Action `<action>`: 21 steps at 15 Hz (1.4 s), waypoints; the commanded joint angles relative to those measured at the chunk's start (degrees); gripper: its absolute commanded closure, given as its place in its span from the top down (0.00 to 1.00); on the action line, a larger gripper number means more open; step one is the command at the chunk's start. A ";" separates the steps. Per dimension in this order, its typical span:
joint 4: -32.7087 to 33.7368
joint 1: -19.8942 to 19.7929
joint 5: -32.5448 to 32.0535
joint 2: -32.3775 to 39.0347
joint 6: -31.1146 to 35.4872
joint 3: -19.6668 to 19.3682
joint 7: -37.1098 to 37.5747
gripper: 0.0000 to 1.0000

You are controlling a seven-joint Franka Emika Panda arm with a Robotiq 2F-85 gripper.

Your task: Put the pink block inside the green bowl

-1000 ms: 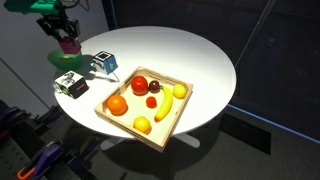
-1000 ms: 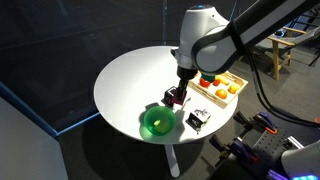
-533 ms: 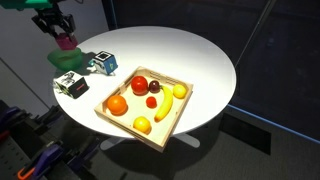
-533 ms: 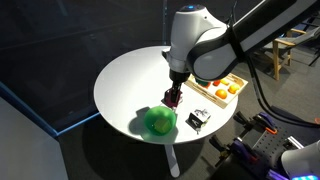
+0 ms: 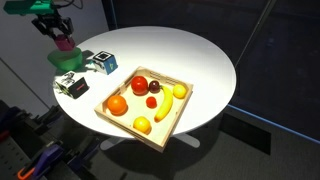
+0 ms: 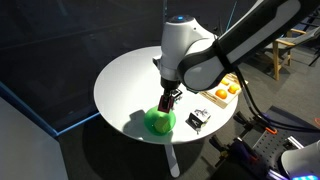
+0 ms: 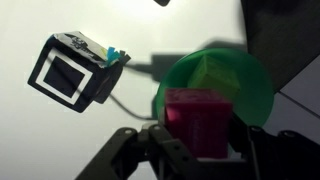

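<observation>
white round table (image 5: 190, 50), tool (image 7: 200, 142) gripping pink block (image 7: 198, 118) over green bowl (image 7: 228, 70)

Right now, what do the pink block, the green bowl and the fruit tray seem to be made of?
The pink block: probably plastic or painted wood; flat, even magenta face, matte, but the wrist view is blurred. The green bowl: likely plastic; uniform bright colour, smooth rim. The tray: looks like bare wood; pale tan, thick square rim.
</observation>
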 commanded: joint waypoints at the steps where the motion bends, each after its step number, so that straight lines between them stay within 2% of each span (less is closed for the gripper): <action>1: 2.43 0.79 -1.87 3.41 2.31 0.17 1.52 0.30; 9: 4.00 1.64 -2.16 7.49 4.58 0.10 0.96 0.30; 21: 2.79 1.18 -2.16 7.32 4.72 -0.83 1.18 0.30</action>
